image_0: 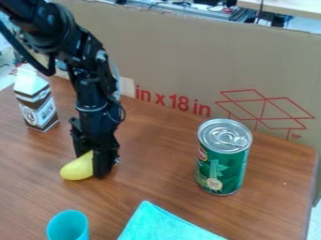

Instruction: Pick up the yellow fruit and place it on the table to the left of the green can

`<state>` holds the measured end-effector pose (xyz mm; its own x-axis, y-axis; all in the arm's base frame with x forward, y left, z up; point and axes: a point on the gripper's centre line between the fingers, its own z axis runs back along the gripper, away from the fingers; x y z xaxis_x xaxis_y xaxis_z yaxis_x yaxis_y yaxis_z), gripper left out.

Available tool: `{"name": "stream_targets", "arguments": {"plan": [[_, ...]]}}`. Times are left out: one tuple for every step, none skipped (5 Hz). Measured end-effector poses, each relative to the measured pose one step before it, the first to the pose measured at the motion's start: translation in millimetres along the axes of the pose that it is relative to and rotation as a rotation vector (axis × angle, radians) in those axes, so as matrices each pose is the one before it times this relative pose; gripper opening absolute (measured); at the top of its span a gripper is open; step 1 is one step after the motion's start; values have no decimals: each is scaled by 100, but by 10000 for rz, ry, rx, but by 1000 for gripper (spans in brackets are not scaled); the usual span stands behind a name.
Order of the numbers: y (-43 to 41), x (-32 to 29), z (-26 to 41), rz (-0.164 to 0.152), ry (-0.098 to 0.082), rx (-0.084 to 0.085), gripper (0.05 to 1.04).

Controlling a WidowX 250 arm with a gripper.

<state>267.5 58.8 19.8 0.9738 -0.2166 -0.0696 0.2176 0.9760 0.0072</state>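
Observation:
The black gripper point(92, 164) hangs down at the left-centre of the camera view, low over the wooden table. It is shut on a smooth yellow object point(78, 168), whose rounded end sticks out to the left. The front finger hides the object's right part. Whether the object rests on the table or is slightly above it, I cannot tell.
Behind and left of the gripper stands a brown and white milk carton point(37, 105). A green can point(220, 164) is upright at the right. Near the front edge are a turquoise cup point(67, 227) and a turquoise cloth point(164, 226). A cardboard wall point(175, 56) borders the table's back.

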Motion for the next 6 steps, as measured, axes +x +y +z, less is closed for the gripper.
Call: {"name": "stream_targets", "arguments": {"plan": [[93,192,-62,75,8,63,657],[-804,-885,333,-575,77,-435,945],[1342,-1412,3895,504,-1088,-421,1010],[1081,-1579,2789,280,-562,-229,1004],[1805,-2054,2158,210,401,571,1002],[938,-841,838,-122,473,339,1002]]}}
